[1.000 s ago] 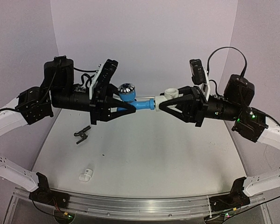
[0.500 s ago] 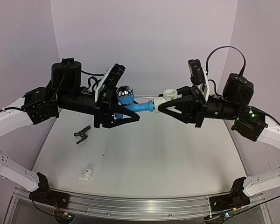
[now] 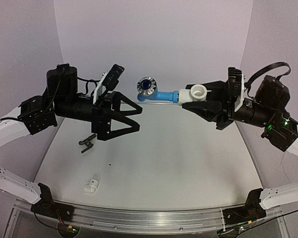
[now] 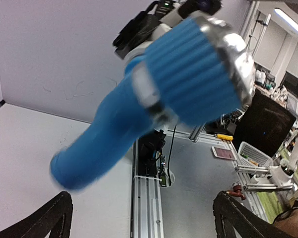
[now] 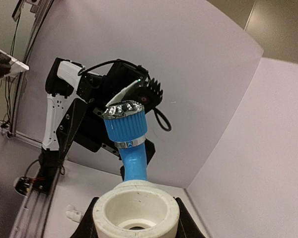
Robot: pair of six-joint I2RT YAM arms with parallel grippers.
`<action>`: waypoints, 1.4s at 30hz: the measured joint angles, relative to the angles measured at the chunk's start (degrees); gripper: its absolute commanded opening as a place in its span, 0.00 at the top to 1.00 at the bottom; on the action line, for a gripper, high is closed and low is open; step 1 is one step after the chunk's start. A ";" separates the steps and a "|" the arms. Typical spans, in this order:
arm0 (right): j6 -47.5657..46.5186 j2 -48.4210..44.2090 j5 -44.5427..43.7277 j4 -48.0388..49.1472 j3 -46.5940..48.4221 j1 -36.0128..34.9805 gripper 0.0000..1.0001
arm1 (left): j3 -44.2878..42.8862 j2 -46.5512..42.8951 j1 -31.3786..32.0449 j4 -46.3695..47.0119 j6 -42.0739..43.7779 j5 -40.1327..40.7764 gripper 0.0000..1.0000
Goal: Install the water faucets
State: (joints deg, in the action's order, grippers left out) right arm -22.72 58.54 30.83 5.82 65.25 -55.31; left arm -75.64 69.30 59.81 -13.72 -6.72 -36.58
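Gripping a white fitting in my right end effector, I hold it above the table; the blue faucet sticks out of its side, pointing toward my left end effector, which gapes wide, empty, apart from the faucet.

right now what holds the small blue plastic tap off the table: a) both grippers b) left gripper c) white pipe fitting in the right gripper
C: the small blue plastic tap sits in the white cylindrical pipe fitting held by the right gripper; the left gripper is open, clear of it.
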 measured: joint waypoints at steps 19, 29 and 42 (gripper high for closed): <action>-54.64 -8.26 2.29 -8.44 -6.69 -0.02 1.00 | 8.59 5.44 -12.94 26.64 -38.86 -27.52 0.00; -70.84 -6.51 4.83 -8.68 -8.83 -0.02 1.00 | 8.59 13.33 -11.67 34.75 -49.64 -32.92 0.03; -78.23 -4.13 6.19 -8.72 -9.14 -0.02 1.00 | 6.51 16.68 -5.29 32.65 -46.75 -35.50 0.41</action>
State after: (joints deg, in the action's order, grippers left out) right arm -100.95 54.41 37.01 -2.90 56.12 -55.33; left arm -69.12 85.97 54.52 18.94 -53.47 -72.07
